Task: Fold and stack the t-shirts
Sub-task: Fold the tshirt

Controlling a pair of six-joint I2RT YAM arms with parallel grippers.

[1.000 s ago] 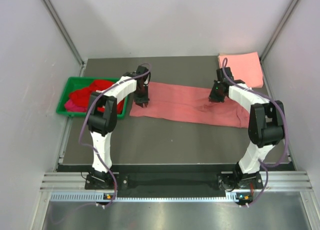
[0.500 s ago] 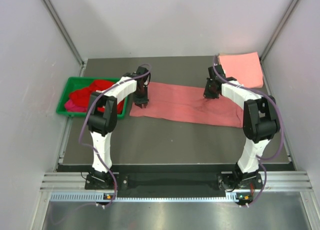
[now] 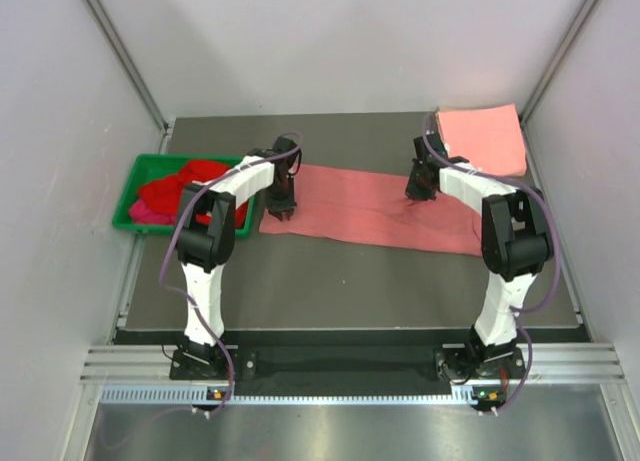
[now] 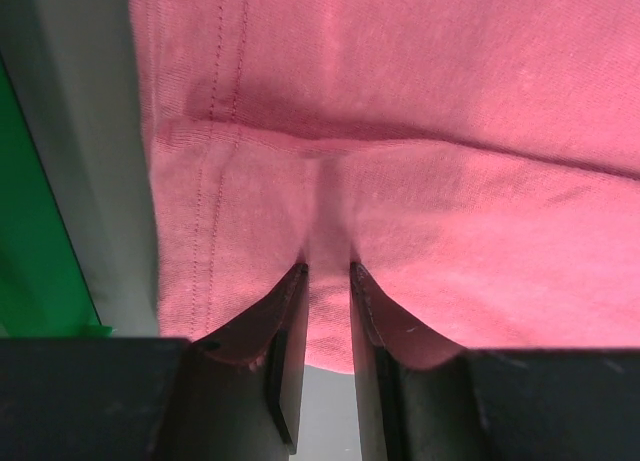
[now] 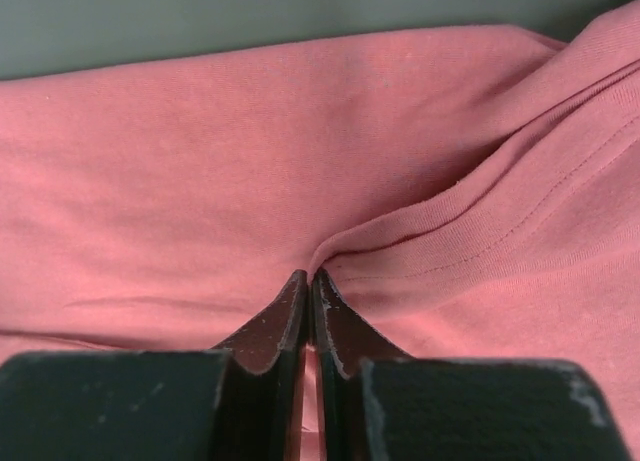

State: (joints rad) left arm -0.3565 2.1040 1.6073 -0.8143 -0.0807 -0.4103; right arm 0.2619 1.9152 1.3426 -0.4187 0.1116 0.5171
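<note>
A dusty rose t-shirt [image 3: 355, 209] lies as a long folded strip across the middle of the table. My left gripper [image 3: 284, 211] stands at its left end near the front edge. In the left wrist view its jaws [image 4: 328, 269] are part open around a raised pinch of the rose cloth [image 4: 450, 131]. My right gripper [image 3: 418, 191] is on the strip's right part near the back edge. Its jaws [image 5: 310, 274] are shut tight on a fold beside the stitched hem [image 5: 480, 231]. A folded salmon-pink t-shirt [image 3: 482, 139] lies at the back right corner.
A green bin [image 3: 135, 181] at the left holds a bright red t-shirt [image 3: 185, 186] and a magenta one [image 3: 140, 213]; its wall [image 4: 30, 231] shows close to my left gripper. The dark mat [image 3: 350, 281] lies in front of the strip. Grey walls close in both sides.
My right gripper has moved back and to the left, drawing the shirt's right part with it. The left gripper has barely shifted.
</note>
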